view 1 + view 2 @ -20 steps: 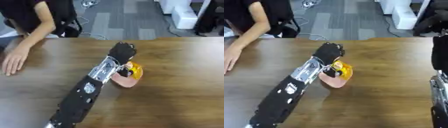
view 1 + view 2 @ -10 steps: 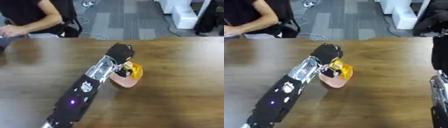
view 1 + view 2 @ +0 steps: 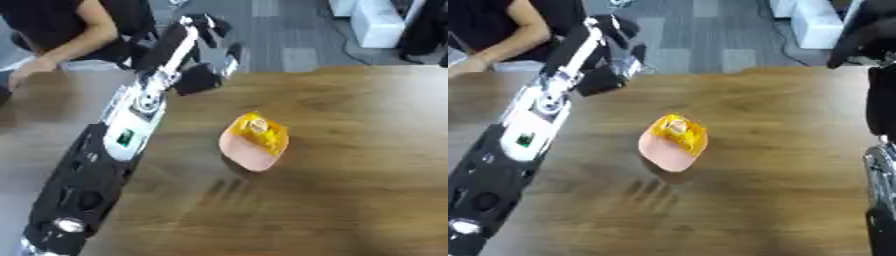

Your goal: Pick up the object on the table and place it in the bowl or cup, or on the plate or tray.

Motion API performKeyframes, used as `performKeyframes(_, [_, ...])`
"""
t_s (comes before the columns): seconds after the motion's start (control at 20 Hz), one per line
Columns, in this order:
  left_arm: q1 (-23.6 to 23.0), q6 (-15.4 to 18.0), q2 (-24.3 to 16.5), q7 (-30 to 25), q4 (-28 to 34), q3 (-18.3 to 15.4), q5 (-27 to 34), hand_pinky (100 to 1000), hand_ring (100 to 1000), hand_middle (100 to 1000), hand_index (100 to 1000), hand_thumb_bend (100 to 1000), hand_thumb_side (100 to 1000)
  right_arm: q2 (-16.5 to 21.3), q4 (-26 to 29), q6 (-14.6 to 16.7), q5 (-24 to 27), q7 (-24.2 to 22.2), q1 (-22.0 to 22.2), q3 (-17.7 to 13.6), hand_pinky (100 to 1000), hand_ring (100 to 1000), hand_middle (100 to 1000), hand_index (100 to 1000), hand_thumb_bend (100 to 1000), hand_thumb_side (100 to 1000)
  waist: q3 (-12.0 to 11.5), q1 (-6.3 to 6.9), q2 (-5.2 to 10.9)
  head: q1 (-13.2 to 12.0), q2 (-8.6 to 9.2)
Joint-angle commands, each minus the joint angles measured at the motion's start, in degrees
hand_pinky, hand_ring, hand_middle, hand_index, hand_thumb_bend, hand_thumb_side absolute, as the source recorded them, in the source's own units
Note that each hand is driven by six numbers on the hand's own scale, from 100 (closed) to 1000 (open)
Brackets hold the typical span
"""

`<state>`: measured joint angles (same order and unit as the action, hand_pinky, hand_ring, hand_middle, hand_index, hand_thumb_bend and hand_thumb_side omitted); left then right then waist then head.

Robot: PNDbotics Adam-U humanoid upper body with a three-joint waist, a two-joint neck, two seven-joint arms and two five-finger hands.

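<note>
My left hand [image 3: 206, 37], upper left of frame, holds nothing; finger spread unclear. The small pale item [image 3: 255, 125] sits in the orange-and-pink dish [image 3: 252, 150] at counter [image 3: 367, 150] centre. Retract clear without nudging the dish.

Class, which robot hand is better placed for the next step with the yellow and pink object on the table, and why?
Left, probably. The left robot hand hangs over the table's far edge near the yellow and pink object; of the right side the hand and forearm show at the edge.
</note>
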<state>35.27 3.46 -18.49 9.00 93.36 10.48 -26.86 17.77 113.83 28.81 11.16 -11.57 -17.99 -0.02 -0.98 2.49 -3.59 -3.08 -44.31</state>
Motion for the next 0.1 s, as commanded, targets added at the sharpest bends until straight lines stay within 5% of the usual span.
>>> performKeyframes(0.05, [0.85,0.74,-2.23,6.28,7.19,-2.3,6.77,425,666,729,828,202,809,1.68,0.76,0.14,-0.19,-0.73,-1.68,0.03,401,504,712,680,165,1000,-0.4,0.19,-0.63,-0.51,0.19])
performKeyframes(0.1, [0.85,1.19,-2.31,7.58,8.8,-2.46,7.91,434,673,738,838,206,826,1.76,0.76,0.1,-0.34,-1.03,-1.98,0.08,399,502,711,679,177,1000,-0.6,0.32,-1.34,-0.63,0.19])
